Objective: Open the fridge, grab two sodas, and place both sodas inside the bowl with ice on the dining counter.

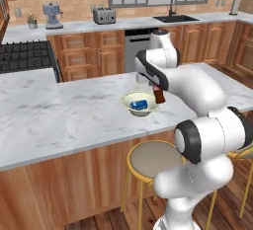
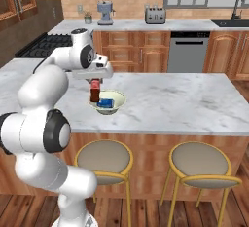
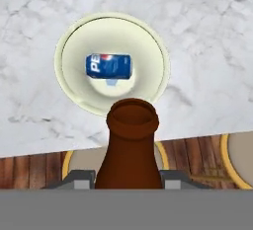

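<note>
So the hand is clamped on the slim dark-brown glass bottle just above the round cream-green bowl on the white marble desk, blue can lying inside.

Left base view: camera behind the white arm, on its left side, looking forward and down across the long white-grey marble dining counter toward the far wall counter with the black sink.

Right base view: the same counter seen from behind the arm's right.

Both views share the small pale cream-green bowl.

Hand view: close, looking straight down past the dark-brown bottle into the bowl.
</note>
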